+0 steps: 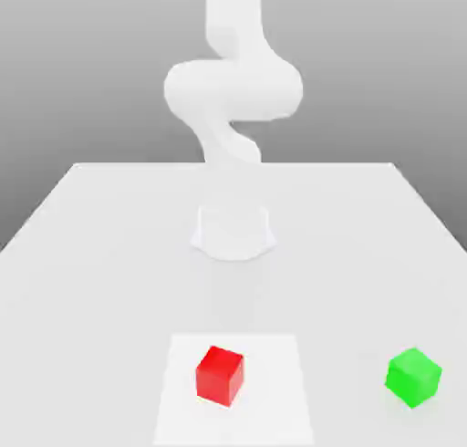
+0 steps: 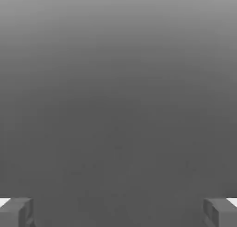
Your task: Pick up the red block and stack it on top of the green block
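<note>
1. The task is standing at the approach stage; the fingers [image 2: 118, 213] are hanging spread, holding nothing.
2. The red block [image 1: 220, 376] is resting on a white square [image 1: 274, 418]; the next move is calling for lowering over it.
3. The green block [image 1: 413, 378] is sitting well apart, on the counter [image 1: 100, 299], leaving open room between.

No readable text, label, brand, number or sign can be made out.
</note>
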Action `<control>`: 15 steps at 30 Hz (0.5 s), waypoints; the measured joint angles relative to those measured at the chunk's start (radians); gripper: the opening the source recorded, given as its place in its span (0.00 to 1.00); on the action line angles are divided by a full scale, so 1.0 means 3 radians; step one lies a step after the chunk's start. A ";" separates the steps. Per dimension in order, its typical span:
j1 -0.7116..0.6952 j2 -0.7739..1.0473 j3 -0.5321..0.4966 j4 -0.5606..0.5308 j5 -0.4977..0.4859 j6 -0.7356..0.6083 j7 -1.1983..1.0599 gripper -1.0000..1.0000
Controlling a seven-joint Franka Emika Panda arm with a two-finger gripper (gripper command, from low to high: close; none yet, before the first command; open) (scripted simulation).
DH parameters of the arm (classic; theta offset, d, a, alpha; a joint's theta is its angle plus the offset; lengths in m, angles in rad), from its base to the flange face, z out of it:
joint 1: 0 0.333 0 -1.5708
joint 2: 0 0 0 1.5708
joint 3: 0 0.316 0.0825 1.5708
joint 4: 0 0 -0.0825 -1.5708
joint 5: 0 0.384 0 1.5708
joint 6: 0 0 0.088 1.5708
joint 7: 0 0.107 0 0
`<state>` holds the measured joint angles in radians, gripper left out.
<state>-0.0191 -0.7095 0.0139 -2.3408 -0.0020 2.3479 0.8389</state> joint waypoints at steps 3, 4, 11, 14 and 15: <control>-0.0074 0.0384 0.0053 -0.0172 -0.0014 0.0202 0.0169 0.50; -0.0096 0.0506 0.0069 -0.0227 -0.0020 0.0267 0.0224 0.50; -0.0235 0.1354 0.0159 -0.0607 -0.0060 0.0714 0.0602 0.50; -0.0271 0.1717 0.0173 -0.0769 -0.0077 0.0906 0.0765 0.50; -0.0283 0.1837 0.0178 -0.0824 -0.0080 0.0969 0.0817 0.50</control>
<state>-0.1040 -0.1582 0.0672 -2.5879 -0.0259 2.6387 1.0840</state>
